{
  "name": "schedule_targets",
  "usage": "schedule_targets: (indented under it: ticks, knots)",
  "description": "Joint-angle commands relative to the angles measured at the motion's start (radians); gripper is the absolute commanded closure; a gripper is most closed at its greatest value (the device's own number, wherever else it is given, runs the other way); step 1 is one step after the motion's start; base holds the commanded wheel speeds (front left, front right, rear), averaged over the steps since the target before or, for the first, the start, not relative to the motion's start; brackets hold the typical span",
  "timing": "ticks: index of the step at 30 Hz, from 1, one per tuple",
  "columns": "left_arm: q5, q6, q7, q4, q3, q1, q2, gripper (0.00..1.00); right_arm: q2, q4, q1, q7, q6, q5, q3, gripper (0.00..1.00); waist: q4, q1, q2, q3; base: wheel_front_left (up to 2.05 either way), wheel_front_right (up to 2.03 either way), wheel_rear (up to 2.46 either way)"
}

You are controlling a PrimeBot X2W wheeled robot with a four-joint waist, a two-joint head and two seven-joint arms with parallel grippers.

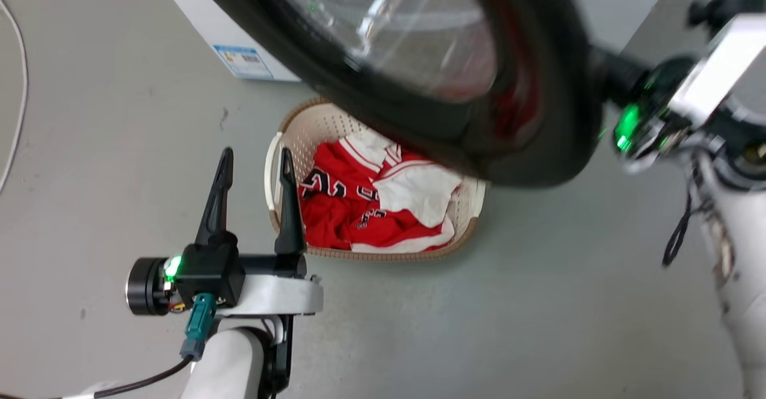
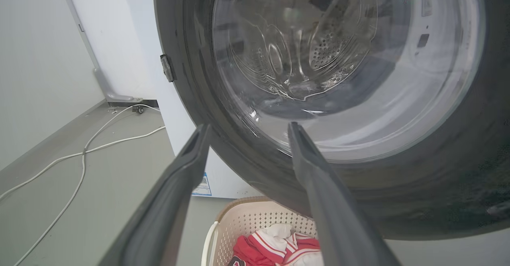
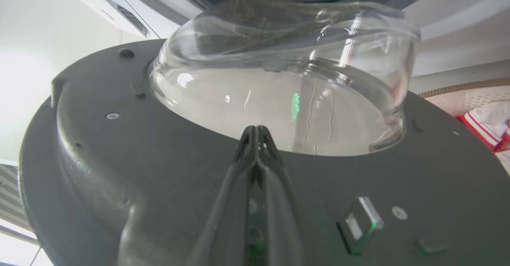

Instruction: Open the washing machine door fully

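Door status: the washing machine door stands swung away from the white washing machine and crosses the top of the head view, from left of centre to right of centre. Its rim is broad, round, glossy and black. A clear glass bowl bulges from the centre of its dark grey inner face. A small silver latch piece sits on that face at the lower right of the right wrist view. In the left wrist view the perforated steel drum shows through the glass.

Right gripper: fingers pressed together, tips meeting just short of the bowl's edge, over the door's inner face. Contact with that face cannot be confirmed.

Left gripper: fingers spread apart and empty, at the lower left of the head view, apart from the door.

Below the door, a cream laundry basket holds red and white clothes on the grey floor.
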Motion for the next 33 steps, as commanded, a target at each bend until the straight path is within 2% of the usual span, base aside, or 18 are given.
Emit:
schedule_targets:
  ticks: [1,13,20,33]
  knots:
    - [0.005,-0.002,-0.003,0.004,0.004,0.02,-0.001,0.0,0.015,-0.022,0.048,0.009,0.0,0.011,0.009,1.0,-0.004,0.0001,0.0,-0.037,0.0,0.0,0.0]
    - [0.018,-0.015,-0.003,0.024,0.033,0.11,-0.001,0.0,0.086,-0.191,0.303,0.06,0.0,0.05,0.085,1.0,-0.001,0.0001,0.0,-0.161,0.0,0.0,0.0]
    - [0.025,-0.02,-0.003,0.033,0.042,0.152,-0.001,0.0,0.127,-0.231,0.418,0.068,0.0,0.058,0.138,1.0,0.005,0.0001,0.0,-0.222,0.0,0.0,0.0]
    - [0.04,-0.03,-0.003,0.049,0.064,0.219,-0.001,0.0,0.18,-0.261,0.563,0.03,0.0,0.076,0.175,1.0,-0.007,0.0001,0.0,-0.305,0.0,0.0,0.0]
